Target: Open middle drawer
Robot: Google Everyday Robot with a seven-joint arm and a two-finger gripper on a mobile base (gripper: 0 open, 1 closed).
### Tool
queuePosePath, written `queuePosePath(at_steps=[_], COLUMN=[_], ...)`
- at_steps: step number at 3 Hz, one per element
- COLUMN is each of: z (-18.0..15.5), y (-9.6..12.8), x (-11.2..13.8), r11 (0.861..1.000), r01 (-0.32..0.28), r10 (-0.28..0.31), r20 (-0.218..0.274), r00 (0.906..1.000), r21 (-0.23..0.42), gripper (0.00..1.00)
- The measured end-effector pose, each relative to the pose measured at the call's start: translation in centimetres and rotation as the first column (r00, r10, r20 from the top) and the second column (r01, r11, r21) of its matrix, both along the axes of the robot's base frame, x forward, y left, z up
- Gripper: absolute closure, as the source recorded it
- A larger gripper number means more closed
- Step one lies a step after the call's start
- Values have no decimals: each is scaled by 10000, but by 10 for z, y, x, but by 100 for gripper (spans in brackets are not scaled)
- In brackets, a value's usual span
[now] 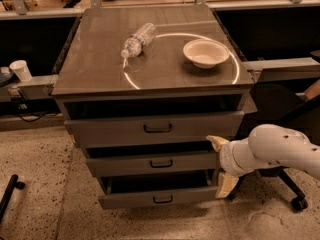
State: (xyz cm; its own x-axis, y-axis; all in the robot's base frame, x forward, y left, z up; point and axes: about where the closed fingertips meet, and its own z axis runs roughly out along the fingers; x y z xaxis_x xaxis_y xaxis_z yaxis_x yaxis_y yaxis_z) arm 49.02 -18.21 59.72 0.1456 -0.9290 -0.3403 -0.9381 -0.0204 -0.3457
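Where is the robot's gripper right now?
In the camera view, the gripper is low on the right, at the right end of the middle drawer, its fingers open, one above the other.
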Motion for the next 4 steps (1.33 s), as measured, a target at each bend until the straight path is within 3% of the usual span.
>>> queuePosePath(at_steps=[2,4], z=[-69,-74], y=[-61,-60], x=[18,17], r11=[9895,9874], r01=[-1078,-1322], r10=[1027,1269], r20=[-561,-637], r00=[9931,9899], r21=[-966,-869], gripper=[0,0])
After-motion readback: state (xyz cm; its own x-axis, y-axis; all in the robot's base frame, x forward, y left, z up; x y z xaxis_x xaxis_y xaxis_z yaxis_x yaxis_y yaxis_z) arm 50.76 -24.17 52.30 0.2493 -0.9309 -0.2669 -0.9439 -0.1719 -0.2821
